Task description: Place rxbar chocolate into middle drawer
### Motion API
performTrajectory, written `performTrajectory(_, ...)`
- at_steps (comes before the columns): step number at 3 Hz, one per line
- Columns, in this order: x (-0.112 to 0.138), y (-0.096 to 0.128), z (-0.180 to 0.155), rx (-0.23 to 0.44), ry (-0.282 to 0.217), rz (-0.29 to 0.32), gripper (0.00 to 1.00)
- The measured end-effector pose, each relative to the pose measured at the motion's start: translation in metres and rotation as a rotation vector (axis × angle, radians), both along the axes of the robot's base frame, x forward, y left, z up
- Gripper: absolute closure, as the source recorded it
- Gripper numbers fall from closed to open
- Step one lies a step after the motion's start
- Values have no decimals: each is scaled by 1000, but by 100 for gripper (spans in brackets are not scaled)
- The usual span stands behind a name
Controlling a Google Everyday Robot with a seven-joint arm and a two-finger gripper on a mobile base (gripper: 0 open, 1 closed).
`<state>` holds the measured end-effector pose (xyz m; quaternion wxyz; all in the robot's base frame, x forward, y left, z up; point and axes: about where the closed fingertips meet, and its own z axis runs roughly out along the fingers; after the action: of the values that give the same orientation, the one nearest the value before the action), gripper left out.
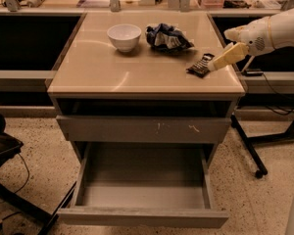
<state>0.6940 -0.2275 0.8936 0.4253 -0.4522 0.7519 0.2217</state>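
On the counter (103, 75) we see the bowl (124, 36) at the back, the snack bag (166, 37) just right of it, and the rxbar chocolate (200, 65) nearer the front right edge, with the gripper (224, 58) at its right end. Below the counter we have the upper drawer front (142, 129), and under it the middle drawer (142, 218), pulled out toward us.
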Motion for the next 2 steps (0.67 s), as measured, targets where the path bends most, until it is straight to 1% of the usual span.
performTrajectory(1, 38, -17, 3, 96, -36, -117, 0)
performTrajectory(2, 53, -21, 8, 107, -71, -161, 0)
